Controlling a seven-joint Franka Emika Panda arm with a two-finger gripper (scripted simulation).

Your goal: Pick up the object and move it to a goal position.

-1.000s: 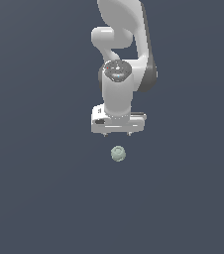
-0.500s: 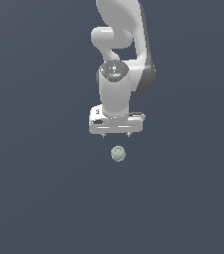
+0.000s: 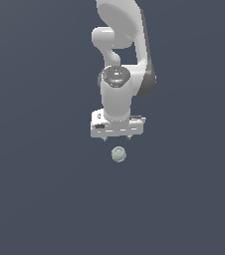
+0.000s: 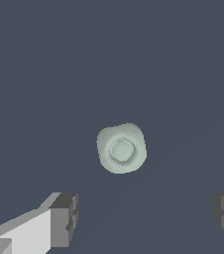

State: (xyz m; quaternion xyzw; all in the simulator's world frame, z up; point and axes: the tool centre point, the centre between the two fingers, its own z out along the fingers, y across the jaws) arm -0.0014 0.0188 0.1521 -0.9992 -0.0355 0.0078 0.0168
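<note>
The object is a small pale grey-green bumpy ball (image 3: 118, 154) lying on the dark grey floor. It also shows in the wrist view (image 4: 121, 149), near the middle of the picture. My gripper (image 3: 116, 139) hangs just above and behind the ball, apart from it. Its white bar is much wider than the ball. In the wrist view the gripper (image 4: 146, 216) is open and empty, with one dark fingertip (image 4: 64, 218) and the other at the picture's edge, set wide apart. The ball lies ahead of the fingers, not between them.
The dark grey floor (image 3: 40, 199) spreads flat all around. The white arm (image 3: 122, 45) rises behind the gripper toward the top of the exterior view.
The gripper has moved slightly toward the exterior view's left and a little lower. The ball has not moved.
</note>
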